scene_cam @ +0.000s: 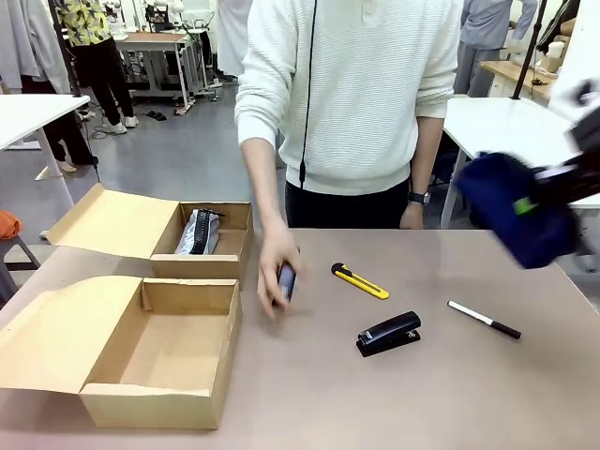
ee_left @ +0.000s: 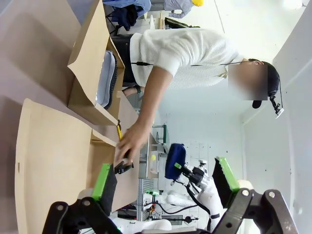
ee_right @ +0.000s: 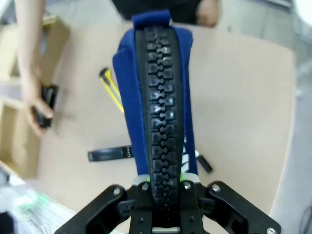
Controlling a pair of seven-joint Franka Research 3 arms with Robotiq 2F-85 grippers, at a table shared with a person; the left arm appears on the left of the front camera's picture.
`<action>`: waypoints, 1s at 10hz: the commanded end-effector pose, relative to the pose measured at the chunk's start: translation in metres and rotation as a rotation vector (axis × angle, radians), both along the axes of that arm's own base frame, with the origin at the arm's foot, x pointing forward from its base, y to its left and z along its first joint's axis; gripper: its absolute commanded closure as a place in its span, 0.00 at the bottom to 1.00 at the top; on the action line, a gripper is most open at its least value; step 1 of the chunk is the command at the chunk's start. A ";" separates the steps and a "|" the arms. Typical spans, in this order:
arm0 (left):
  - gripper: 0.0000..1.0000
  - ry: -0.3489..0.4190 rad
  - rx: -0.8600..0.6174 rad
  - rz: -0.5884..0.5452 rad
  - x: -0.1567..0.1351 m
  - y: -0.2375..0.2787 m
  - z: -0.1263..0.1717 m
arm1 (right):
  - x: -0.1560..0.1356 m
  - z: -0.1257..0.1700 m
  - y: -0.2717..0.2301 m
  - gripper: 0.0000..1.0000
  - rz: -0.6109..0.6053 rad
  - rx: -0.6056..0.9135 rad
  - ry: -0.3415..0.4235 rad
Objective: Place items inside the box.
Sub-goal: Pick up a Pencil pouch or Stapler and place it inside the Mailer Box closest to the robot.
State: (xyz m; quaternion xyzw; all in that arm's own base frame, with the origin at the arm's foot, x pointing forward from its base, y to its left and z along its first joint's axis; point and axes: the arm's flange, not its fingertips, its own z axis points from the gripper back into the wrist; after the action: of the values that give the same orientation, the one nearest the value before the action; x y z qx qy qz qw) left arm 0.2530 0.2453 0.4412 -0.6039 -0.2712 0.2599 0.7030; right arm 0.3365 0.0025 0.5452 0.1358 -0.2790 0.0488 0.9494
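At the desk's [scene_cam: 309, 394] right edge, the right fingers [scene_cam: 523, 204] pinch the navy zip pouch [scene_cam: 492, 202] and hold it clear of the surface, with the zip facing the wrist camera. The left fingers [ee_left: 103, 176] stand spread wide. A person's hand [scene_cam: 277, 267] grips one black stapler [scene_cam: 286, 281] just beside the near box [scene_cam: 159, 412] at the left edge. The second stapler [scene_cam: 388, 334], the yellow utility knife [scene_cam: 360, 281] and the black-and-white pen [scene_cam: 484, 320] lie toward the middle and right. The grey zip pouch [scene_cam: 199, 232] rests inside the far box [scene_cam: 239, 220].
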 end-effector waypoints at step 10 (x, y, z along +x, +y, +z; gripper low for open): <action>0.00 -0.023 0.004 -0.006 -0.001 -0.001 0.000 | -0.024 -0.023 0.227 0.92 0.416 0.152 0.104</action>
State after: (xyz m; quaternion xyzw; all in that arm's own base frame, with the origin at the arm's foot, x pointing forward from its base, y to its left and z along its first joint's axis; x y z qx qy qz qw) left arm 0.2536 0.2448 0.4410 -0.6038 -0.2704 0.2595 0.7035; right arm 0.2896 0.1985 0.5246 0.2727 -0.1965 0.2090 0.9183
